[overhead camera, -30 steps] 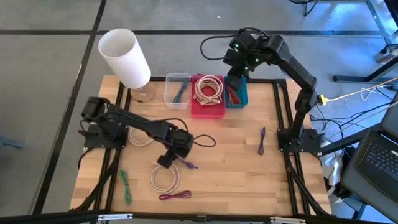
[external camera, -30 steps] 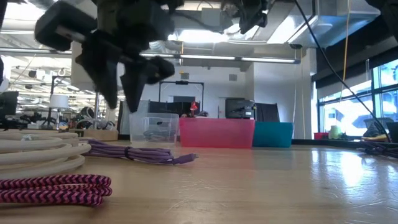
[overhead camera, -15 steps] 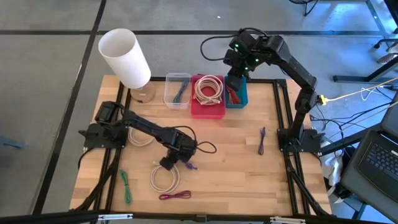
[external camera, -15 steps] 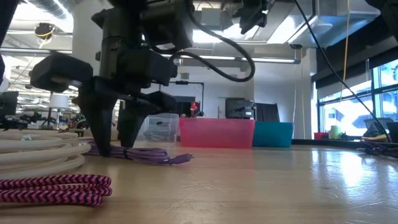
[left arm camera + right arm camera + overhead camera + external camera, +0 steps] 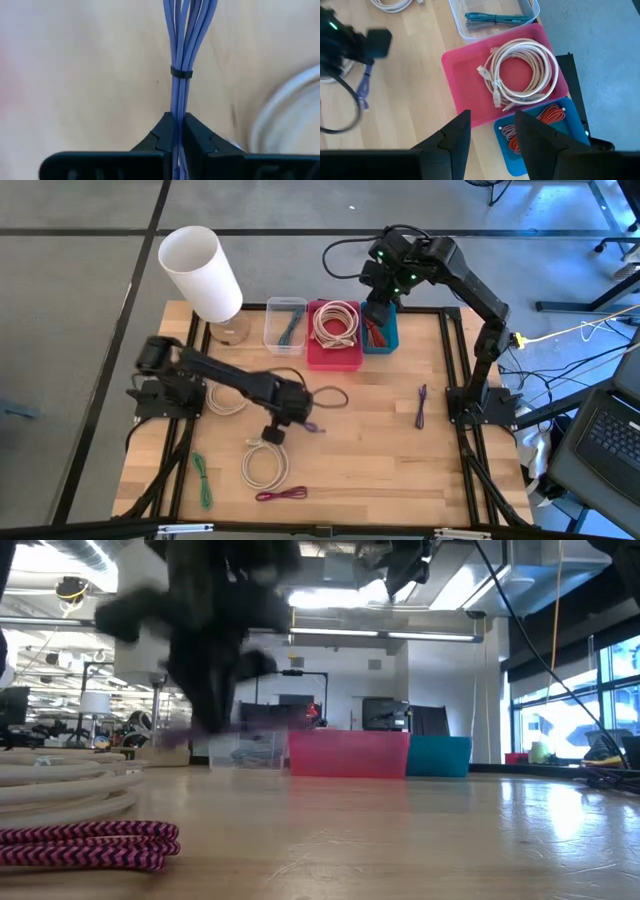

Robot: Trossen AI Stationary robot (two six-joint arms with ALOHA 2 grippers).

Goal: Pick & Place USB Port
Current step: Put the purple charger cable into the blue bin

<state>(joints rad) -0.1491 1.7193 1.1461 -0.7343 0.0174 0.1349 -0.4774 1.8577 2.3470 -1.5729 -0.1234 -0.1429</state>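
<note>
A purple cable bundle [image 5: 182, 40], bound by a black tie [image 5: 181, 73], hangs over the middle of the table with my left gripper [image 5: 294, 418] shut on it. In the low view the gripper [image 5: 215, 720] and the cable [image 5: 245, 728] show blurred, above the tabletop. My right gripper [image 5: 492, 132] waits open, high over the teal bin [image 5: 381, 330] at the far edge, with nothing between its fingers. My left gripper pinches the purple bundle's several strands [image 5: 178, 107] between its two fingers, a short way from the black tie. The fingers come from above, pointing down, and lie across the bundle. The cable is lifted clear of the table, about level, one end [image 5: 313, 426] sticking out beside the gripper.
A white cable coil [image 5: 265, 466], a magenta cable [image 5: 282, 494] and a green cable [image 5: 203, 478] lie near the front. Another purple cable [image 5: 421, 405] lies at the right. At the far edge stand a clear bin [image 5: 285, 323], a pink bin [image 5: 312, 356] holding a white coil, and a white cylinder [image 5: 200, 273].
My left gripper has come down with its fingers on either side of the purple cable, shut on it, then gone up and a little toward the far edge. The cable, which lay on the table, is now lifted clear.
</note>
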